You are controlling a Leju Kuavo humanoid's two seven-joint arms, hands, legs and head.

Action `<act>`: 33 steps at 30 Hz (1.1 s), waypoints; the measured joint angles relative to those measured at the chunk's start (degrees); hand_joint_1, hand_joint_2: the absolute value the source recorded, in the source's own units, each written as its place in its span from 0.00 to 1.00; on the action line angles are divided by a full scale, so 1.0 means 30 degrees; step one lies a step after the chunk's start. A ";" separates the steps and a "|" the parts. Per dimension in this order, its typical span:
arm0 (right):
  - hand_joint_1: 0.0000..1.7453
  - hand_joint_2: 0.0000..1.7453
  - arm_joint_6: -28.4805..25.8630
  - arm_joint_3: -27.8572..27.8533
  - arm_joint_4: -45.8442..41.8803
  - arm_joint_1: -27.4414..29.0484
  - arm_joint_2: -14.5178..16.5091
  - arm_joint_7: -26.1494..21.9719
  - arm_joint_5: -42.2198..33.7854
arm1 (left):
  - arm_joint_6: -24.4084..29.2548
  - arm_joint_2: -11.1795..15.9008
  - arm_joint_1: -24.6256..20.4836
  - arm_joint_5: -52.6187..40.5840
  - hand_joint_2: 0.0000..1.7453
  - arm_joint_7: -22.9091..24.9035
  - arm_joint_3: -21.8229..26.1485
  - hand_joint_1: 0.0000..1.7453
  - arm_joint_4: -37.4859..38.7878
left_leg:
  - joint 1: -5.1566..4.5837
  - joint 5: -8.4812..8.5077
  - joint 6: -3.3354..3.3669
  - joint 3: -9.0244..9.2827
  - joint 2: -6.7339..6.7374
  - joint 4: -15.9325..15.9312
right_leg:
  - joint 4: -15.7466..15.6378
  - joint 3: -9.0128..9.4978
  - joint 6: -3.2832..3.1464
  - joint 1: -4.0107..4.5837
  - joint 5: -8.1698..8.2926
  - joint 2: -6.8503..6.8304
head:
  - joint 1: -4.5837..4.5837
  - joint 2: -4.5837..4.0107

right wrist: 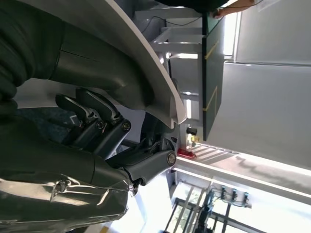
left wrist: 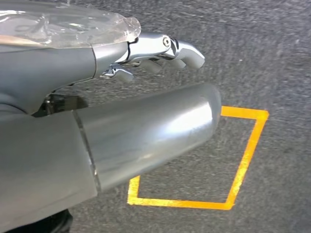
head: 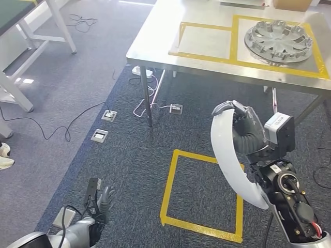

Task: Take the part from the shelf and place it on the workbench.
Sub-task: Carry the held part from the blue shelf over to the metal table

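Note:
A long curved white part [head: 230, 157] hangs in front of my body, gripped near its upper end by my right hand [head: 245, 126]. In the right wrist view the dark fingers [right wrist: 97, 121] wrap under the white part [right wrist: 146, 63]. The steel workbench [head: 164, 46] stands ahead of me, marked with yellow tape rectangles. My left hand [head: 102, 199] hangs low at my side with its fingers apart, holding nothing; in the left wrist view the silver fingers [left wrist: 165, 51] point out over the carpet.
A grey wheel cover [head: 277, 41] lies in the right taped field of the workbench. A yellow tape square [head: 202, 188] marks the dark carpet before the table legs [head: 146, 95]. Cables and floor sockets [head: 109, 115] lie at the left. A person's shoes [head: 4, 155] show at the left edge.

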 joint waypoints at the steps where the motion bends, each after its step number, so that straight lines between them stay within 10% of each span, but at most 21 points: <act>1: 1.00 1.00 -0.0011 -0.0067 -0.0069 0.0004 -0.0035 0.0013 -0.0011 | -0.0007 -0.0036 -0.0008 -0.0007 0.00 0.0000 -0.0004 0.00 0.0000 | -0.0040 -0.0164 -0.0013 0.0244 -0.0043 -0.0011 | -0.1395 0.0386 -0.0188 0.0083 0.1009 0.0052 | 0.0029 0.0000; 3: 1.00 1.00 -0.0018 -0.0168 -0.0184 -0.0014 -0.0087 0.0036 -0.0040 | -0.0013 -0.0100 -0.0061 -0.0022 0.00 0.0006 -0.0020 0.00 0.0000 | -0.0075 -0.0418 -0.0125 0.0469 -0.0127 -0.0016 | -0.3349 0.0985 -0.0465 0.0224 0.1914 0.0131 | 0.0033 0.0000; 8: 1.00 1.00 -0.0201 -0.0333 -0.0461 -0.0060 -0.0126 0.0093 -0.0089 | -0.0056 -0.0175 -0.0107 -0.0046 0.00 0.0018 -0.0118 0.00 0.0000 | -0.0015 -0.0815 -0.0619 0.0281 -0.0054 0.0868 | -0.4435 0.1959 -0.0724 0.0149 0.2003 0.0091 | -0.0022 0.0000; 12: 1.00 1.00 -0.0492 -0.0421 -0.0563 -0.0127 -0.0133 0.0226 -0.0117 | -0.0064 -0.0164 -0.0165 -0.0060 0.00 0.0015 -0.0151 0.00 0.0000 | 0.0183 -0.2238 -0.1006 -0.2786 0.0085 0.5350 | -0.4533 0.2218 -0.0836 0.0099 0.1771 0.0089 | -0.0169 0.0000; 14: 1.00 1.00 -0.0700 -0.0519 -0.0565 -0.0097 -0.0151 0.0290 -0.0144 | -0.0064 -0.0148 -0.0103 -0.0075 0.00 0.0018 -0.0175 0.00 0.0000 | 0.0261 -0.1554 -0.1126 -0.3298 0.0142 0.5112 | -0.4447 0.2373 -0.0773 0.0077 0.1540 0.0112 | -0.0228 0.0000; 18: 1.00 1.00 -0.1082 -0.0858 -0.0641 -0.0175 -0.0231 0.0352 -0.0269 | -0.0064 -0.0078 -0.0158 -0.0120 0.00 0.0016 -0.0251 0.00 0.0000 | 0.0232 0.1029 -0.0897 -0.1727 0.0364 0.0428 | -0.4200 0.2708 -0.0460 0.0082 0.0974 0.0109 | -0.0266 0.0000; 23: 1.00 1.00 -0.1295 -0.1282 -0.0934 -0.0224 -0.0479 0.0399 -0.0202 | -0.0064 -0.0085 -0.0203 -0.0191 0.00 0.0038 -0.0348 0.00 0.0000 | 0.0204 0.1027 -0.0281 -0.1232 0.0327 -0.0034 | -0.3289 0.2513 0.0070 0.0087 0.0371 0.0100 | -0.0184 0.0000; 27: 1.00 1.00 -0.1455 -0.1581 -0.1137 -0.0186 -0.0754 0.0483 -0.0160 | -0.0066 -0.0093 -0.0267 -0.0238 0.00 0.0066 -0.0428 0.00 0.0000 | 0.0211 0.0777 -0.0076 -0.0887 0.0287 -0.0046 | 0.1485 -0.0042 0.0327 0.0010 -0.1538 0.0099 | -0.0033 0.0000; 29: 1.00 1.00 -0.1512 -0.1663 -0.1174 -0.0158 -0.0863 0.0534 -0.0146 | -0.0069 -0.0115 -0.0252 -0.0253 0.00 0.0080 -0.0433 0.00 0.0000 | 0.0208 0.0593 -0.0097 -0.0651 0.0234 -0.0042 | 0.1773 -0.0553 0.0349 -0.0022 -0.1124 0.0095 | -0.0016 0.0000; 33: 1.00 1.00 -0.1548 -0.1816 -0.1248 -0.0201 -0.0987 0.0559 -0.0131 | -0.0078 -0.0179 -0.0260 -0.0253 0.00 0.0080 -0.0437 0.00 0.0000 | 0.0209 0.0308 -0.0198 -0.0185 0.0140 -0.0044 | -0.1644 0.0673 0.0254 -0.0073 0.1260 0.0097 | 0.0015 0.0000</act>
